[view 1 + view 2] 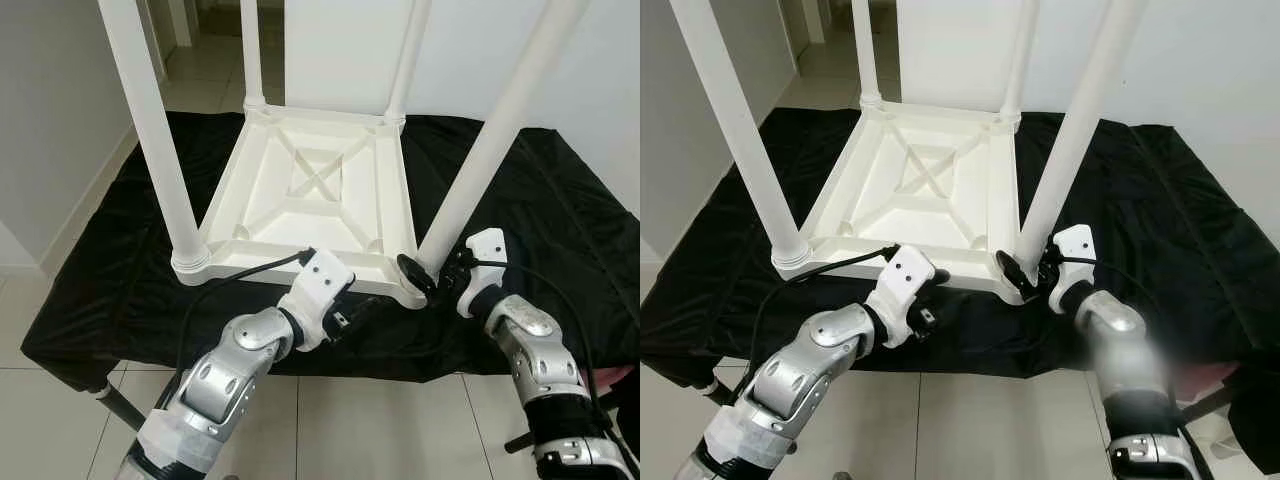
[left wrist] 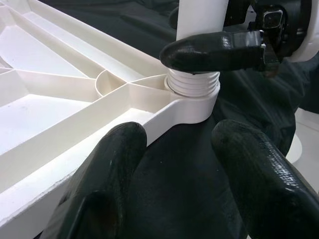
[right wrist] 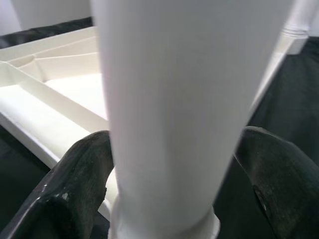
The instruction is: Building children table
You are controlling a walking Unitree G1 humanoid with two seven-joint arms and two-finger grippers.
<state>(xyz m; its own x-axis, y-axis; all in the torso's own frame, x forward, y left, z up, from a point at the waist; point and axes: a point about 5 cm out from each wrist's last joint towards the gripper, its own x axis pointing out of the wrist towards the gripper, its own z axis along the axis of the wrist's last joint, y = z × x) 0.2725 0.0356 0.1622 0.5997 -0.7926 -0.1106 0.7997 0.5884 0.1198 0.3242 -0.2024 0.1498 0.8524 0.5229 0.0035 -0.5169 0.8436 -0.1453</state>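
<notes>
Right gripper point(image 1: 428, 272) is closed around the base of the near-right table leg point(image 1: 480, 150), its two black fingers point(image 3: 82, 174) on either side of the white tube just above the threaded socket. The upturned white children's table top point(image 1: 310, 195) lies on a worktop draped in black cloth point(image 1: 110, 270), ribbed underside up, with four legs standing at its corners. Left gripper point(image 1: 358, 312) hovers at the near edge of the table top, beside that same corner, fingers point(image 2: 107, 179) spread apart and holding nothing. Pale floor tiles point(image 1: 380, 420) lie below.
</notes>
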